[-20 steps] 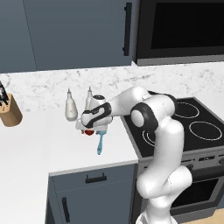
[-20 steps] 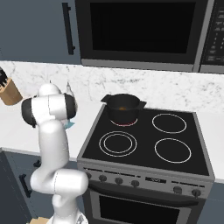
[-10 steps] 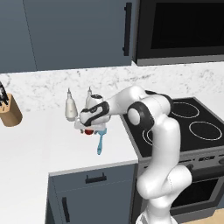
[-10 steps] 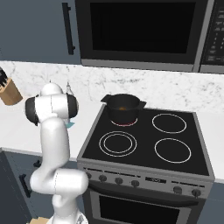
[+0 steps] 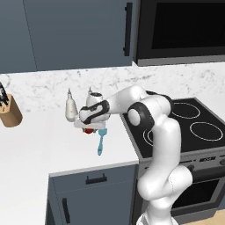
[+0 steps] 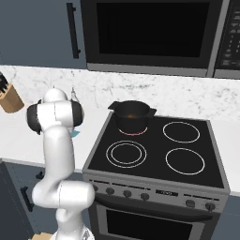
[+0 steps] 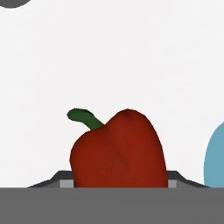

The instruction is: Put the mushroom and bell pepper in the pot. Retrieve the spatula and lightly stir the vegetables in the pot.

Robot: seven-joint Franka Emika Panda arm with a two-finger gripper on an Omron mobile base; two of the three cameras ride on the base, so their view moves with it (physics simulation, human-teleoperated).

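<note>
The bell pepper (image 5: 89, 130) is small, shiny and red, and it sits on the white counter (image 5: 39, 145) left of the stove. My gripper (image 5: 88, 128) reaches down over it. In the hand view the bell pepper (image 7: 118, 148) stands between my gripper (image 7: 118, 184), whose fingers press against both of its sides. The light-blue spatula (image 5: 101, 143) lies on the counter right beside it, and its blade (image 7: 215, 157) shows at the right edge. The black pot (image 6: 132, 115) stands on the rear left burner. A small brown spot inside the pot looks like the mushroom (image 6: 131, 116).
Two shakers (image 5: 69, 110) stand just behind the pepper by the backsplash. A knife block (image 5: 9, 112) is at the counter's far left. The stove (image 6: 154, 150) has three bare burners. The counter's front edge (image 5: 92, 169) lies just beyond the spatula.
The fingers have closed in from wide open onto the pepper's sides. The arm and the pepper have stayed nearly in place.
</note>
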